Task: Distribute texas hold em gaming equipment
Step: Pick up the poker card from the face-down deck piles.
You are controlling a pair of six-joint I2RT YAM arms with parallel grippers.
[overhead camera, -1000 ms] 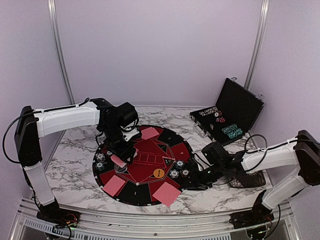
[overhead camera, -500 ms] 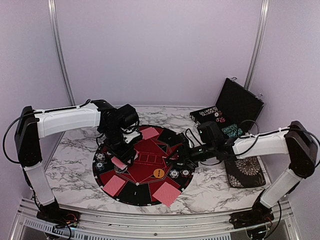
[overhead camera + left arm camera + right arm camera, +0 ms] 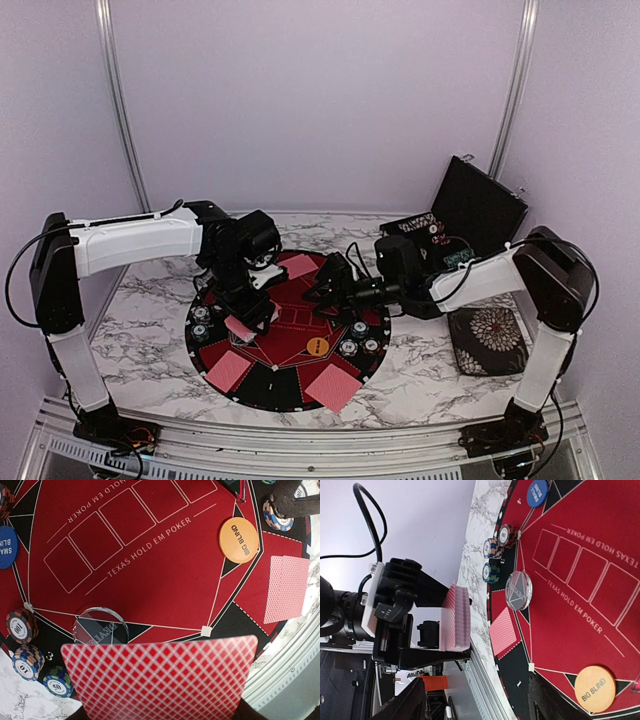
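The left gripper [image 3: 245, 325] clamps a deck of cards [image 3: 160, 677] above the mat [image 3: 150, 580] reading "TEXAS HOLD EM POKER". The right gripper [image 3: 322, 290] hangs open near the orange "BIG BLIND" disc [image 3: 239, 540].

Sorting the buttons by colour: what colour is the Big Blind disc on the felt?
Orange, with dark lettering; the Big Blind disc shows best in the left wrist view.

The round mat [image 3: 285, 330] lies on the table [image 3: 150, 300] between both arms. Card pairs [image 3: 331, 387] lie at its near and far edges, chip stacks [image 3: 202, 320] at its left and right edges. The case [image 3: 455, 235] stands behind right, the tray [image 3: 490, 340] before it, seemingly beside the mat
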